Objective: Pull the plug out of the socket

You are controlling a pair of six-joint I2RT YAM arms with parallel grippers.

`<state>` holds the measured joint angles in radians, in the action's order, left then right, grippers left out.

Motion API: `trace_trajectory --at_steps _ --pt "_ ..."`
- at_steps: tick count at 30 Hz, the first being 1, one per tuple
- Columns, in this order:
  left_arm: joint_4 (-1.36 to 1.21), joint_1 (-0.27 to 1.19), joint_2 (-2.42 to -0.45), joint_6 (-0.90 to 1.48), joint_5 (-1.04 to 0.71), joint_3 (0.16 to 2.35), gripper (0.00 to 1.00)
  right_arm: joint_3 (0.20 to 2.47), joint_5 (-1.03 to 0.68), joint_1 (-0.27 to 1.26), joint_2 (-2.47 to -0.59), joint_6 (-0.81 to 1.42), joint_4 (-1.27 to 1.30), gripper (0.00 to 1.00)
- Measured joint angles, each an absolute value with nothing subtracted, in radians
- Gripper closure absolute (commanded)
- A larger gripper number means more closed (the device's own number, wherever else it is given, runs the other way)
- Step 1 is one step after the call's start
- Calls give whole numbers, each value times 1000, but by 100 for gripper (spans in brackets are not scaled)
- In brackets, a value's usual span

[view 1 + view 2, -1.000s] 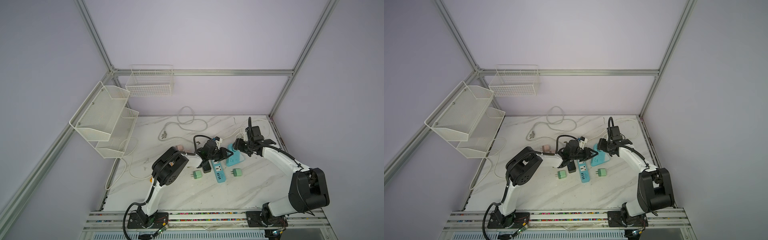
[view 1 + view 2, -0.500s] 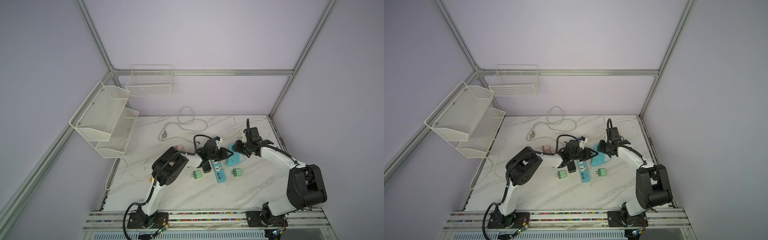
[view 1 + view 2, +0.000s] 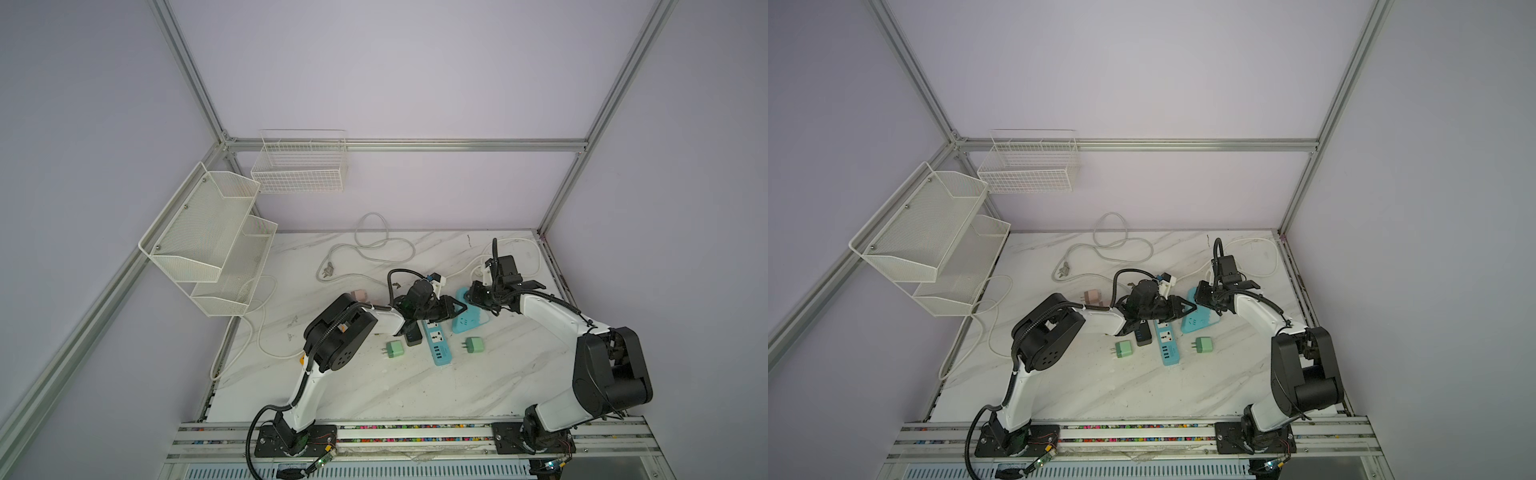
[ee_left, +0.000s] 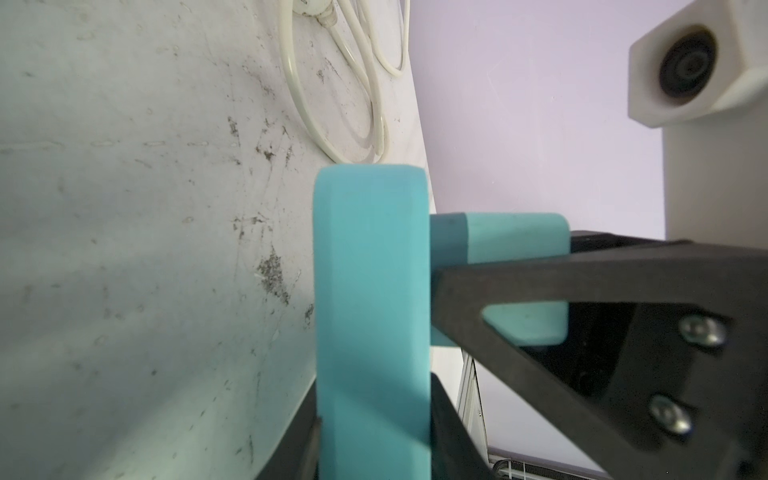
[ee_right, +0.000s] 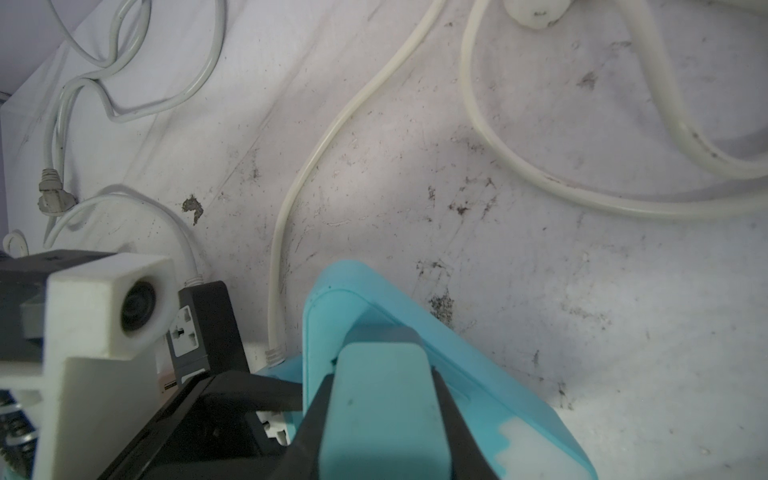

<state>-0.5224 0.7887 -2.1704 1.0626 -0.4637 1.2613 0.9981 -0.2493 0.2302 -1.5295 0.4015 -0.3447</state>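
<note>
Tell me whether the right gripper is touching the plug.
Touching. The right wrist view shows the right gripper shut on the plug in the socket, a black finger pressed against each side.

Sockets (image 3: 471,328), cords (image 5: 275,307) on marble table (image 3: 374,390)

At the blue socket (image 3: 473,326), the left gripper (image 3: 457,311) blocks the left edge and the right gripper (image 3: 474,296) covers the plug (image 5: 382,399). A long strip (image 3: 437,345) lies just left; open table (image 3: 528,357) lies right.
</note>
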Motion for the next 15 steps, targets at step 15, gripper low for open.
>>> trace_trajectory --at_steps 15 --pt "-549 799 -2170 1063 -457 1261 100 1008 -134 287 -1494 443 -382 87"
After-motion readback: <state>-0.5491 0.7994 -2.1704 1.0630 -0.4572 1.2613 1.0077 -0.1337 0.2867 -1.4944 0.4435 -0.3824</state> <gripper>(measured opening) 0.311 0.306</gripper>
